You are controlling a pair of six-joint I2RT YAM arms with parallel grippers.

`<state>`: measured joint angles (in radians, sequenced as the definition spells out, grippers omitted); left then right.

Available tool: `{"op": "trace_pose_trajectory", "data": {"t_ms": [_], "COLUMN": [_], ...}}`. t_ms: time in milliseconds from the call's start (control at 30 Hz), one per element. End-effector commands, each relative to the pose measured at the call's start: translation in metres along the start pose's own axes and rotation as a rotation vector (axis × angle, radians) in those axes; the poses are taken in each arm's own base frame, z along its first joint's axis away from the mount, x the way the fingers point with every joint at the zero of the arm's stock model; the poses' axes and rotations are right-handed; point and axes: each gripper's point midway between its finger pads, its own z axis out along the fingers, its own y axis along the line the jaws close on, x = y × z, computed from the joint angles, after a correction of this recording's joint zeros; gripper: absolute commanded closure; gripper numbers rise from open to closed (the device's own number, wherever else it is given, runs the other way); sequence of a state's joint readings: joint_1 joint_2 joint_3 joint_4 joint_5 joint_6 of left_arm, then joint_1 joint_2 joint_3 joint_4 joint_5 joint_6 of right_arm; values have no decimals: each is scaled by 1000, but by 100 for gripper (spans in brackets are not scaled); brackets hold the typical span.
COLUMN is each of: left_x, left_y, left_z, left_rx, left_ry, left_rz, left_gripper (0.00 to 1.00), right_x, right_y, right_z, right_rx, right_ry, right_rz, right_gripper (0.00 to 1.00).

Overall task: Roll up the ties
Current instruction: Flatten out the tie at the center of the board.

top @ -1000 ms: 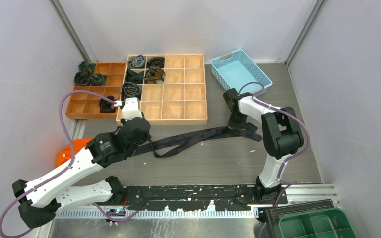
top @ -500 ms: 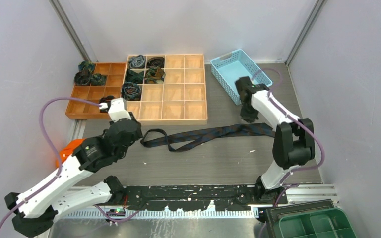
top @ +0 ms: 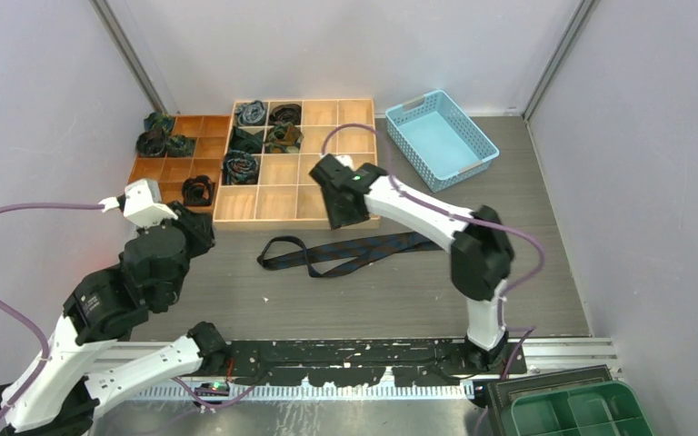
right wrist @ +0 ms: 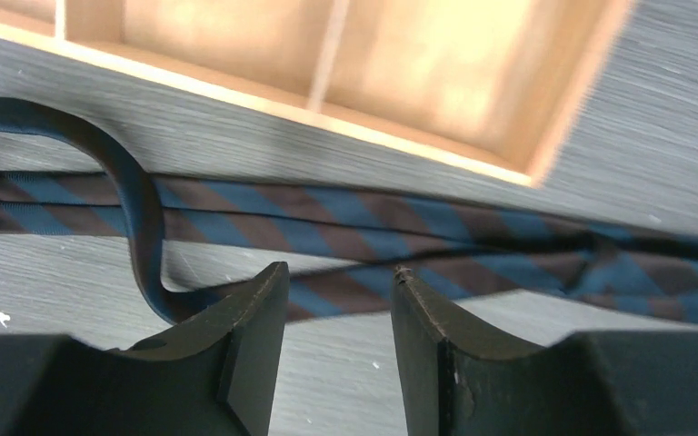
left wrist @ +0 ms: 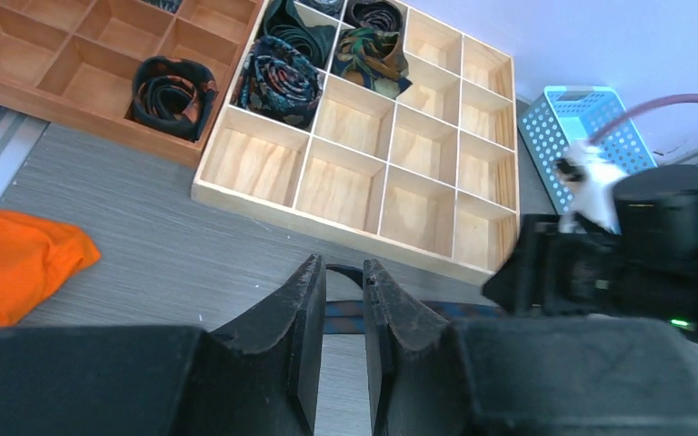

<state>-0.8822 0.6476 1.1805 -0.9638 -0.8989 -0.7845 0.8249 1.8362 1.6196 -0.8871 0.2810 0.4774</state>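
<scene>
A dark tie [top: 363, 247] with blue and brown stripes lies flat and folded double on the grey table, in front of the light wooden tray [top: 282, 222]. My left gripper [top: 198, 229] hangs left of the tie's looped end, apart from it. In the left wrist view it [left wrist: 344, 272] is open by a narrow gap and empty, with the tie [left wrist: 341, 313] showing beyond. My right gripper [top: 344, 216] hovers at the tray's front edge. In the right wrist view it [right wrist: 341, 272] is open and empty just above the tie [right wrist: 373, 222]. Several rolled ties [top: 240, 166] sit in tray compartments.
A darker wooden tray [top: 159, 182] with rolled ties stands left of the light tray. A blue basket [top: 441, 136] is at the back right. An orange cloth [left wrist: 9, 263] lies at the left. A green bin [top: 573, 409] sits at the near right corner.
My left gripper has let go of the tie's left end and drawn back to the left. My right arm has swung from the tie's right end leftward to the tray front. The tie is still folded.
</scene>
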Motion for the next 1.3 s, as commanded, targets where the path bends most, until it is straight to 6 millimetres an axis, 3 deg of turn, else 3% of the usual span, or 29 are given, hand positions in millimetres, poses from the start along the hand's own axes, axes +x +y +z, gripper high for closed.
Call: {"op": "trace_pose_trajectory", "data": {"t_ms": [0, 233, 467, 633, 700, 767, 800, 900, 1267], "left_x": [-12, -14, -11, -8, -8, -7, -6, -7, -13], "left_y": [14, 29, 41, 44, 45, 47, 47, 48, 55], "left_z": [-7, -15, -19, -19, -20, -20, -20, -21, -28], "left_rx": [-36, -32, -46, -46, -44, -46, -48, -45, -21], "left_ry": [-37, -51, -57, -57, -56, -54, -52, -51, -81], "left_rz": [-9, -32, -36, -45, -45, -42, -39, -38, -72], "left_gripper": [76, 75, 75, 74, 74, 74, 74, 74, 74], "right_x": [-10, 6, 17, 37, 42, 42, 40, 27, -23], "right_y": [58, 104, 125, 138, 139, 139, 138, 135, 150], "right_z": [8, 38, 53, 67, 76, 83, 86, 83, 19], "right_rx": [-102, -169, -215, -259, -254, -240, -225, -191, -57], "right_ry": [1, 77, 118, 187, 199, 195, 184, 126, -199], "right_rz": [-107, -151, -150, -153, -154, -156, -157, -167, -323], "right_gripper": [49, 47, 49, 50, 55, 69, 82, 98, 99]}}
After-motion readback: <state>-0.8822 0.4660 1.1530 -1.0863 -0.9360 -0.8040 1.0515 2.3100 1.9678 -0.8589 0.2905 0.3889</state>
